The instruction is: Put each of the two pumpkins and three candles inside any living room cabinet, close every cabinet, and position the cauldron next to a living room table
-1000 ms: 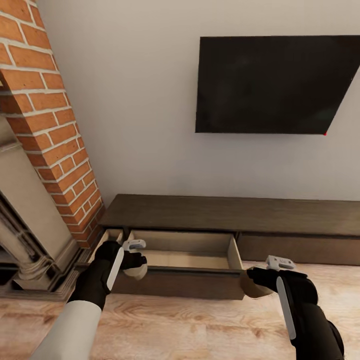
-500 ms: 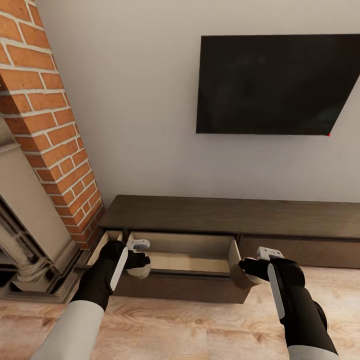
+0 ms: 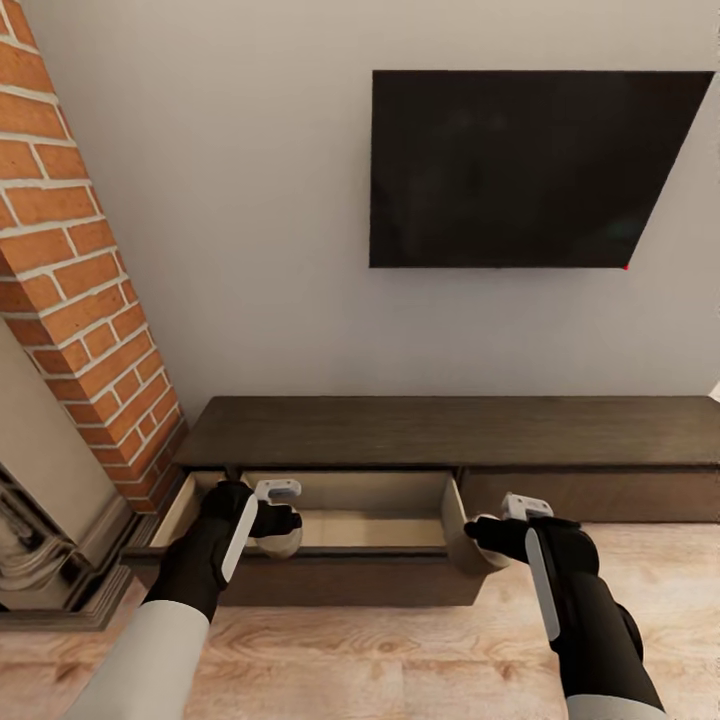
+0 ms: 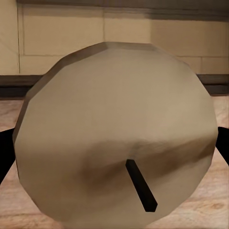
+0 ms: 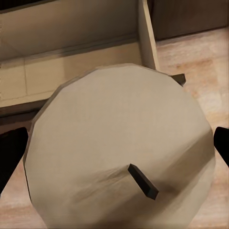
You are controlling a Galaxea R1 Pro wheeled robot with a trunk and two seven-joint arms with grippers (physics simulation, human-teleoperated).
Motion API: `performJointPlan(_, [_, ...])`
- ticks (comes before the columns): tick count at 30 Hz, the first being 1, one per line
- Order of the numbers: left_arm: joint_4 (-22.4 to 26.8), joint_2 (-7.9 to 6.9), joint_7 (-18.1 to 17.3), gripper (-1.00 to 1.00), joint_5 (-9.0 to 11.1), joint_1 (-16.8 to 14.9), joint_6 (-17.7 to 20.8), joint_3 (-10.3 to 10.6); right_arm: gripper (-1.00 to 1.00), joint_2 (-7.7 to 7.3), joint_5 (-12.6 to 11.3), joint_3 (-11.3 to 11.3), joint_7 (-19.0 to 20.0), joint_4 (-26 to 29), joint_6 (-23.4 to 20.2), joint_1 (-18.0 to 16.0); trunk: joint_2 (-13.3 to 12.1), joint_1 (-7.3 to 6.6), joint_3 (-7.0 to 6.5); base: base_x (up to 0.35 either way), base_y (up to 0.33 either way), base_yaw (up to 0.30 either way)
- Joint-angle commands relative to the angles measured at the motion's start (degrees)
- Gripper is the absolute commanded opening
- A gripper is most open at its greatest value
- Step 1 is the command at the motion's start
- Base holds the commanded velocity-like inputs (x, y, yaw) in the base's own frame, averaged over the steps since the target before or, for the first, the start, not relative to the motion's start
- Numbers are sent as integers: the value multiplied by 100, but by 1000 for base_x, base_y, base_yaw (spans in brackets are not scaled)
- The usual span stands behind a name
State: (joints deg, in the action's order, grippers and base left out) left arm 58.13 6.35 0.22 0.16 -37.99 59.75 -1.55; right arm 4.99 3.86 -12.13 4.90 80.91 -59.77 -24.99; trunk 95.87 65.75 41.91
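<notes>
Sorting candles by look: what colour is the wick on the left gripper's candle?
Black, on the candle's grey-beige top; clearest in the left wrist view.

Cabinet (image 3: 450, 432): against the wall at 12 o'clock, below the television (image 3: 530, 168). Fireplace (image 3: 70, 330): at 9 o'clock, beside the cabinet's end. Open drawer (image 3: 345, 515): projecting toward 6 o'clock. Two candles: one (image 3: 280, 541) over the drawer's front edge, the other (image 3: 470, 535) at its 3 o'clock corner.

I hold two beige candles with dark wicks, one candle (image 3: 278, 541) at the open drawer's front. The other candle (image 3: 470, 545) sits beside the low dark-brown cabinet's (image 3: 450, 435) pale drawer's right wall.
</notes>
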Motion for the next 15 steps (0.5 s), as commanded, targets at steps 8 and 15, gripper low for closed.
performJointPlan(8, [13, 2, 4, -100, -1, -6, 25, -14, -100, 63, -29, -5, 66, 13, -23, -93, 3, 0, 5, 5, 0, -10])
performJointPlan(15, [14, 10, 4, -100, 2, -2, 25, -19, -100, 162, -197, 163, 53, 5, -23, -146, 3, 0, 5, 28, 0, -1])
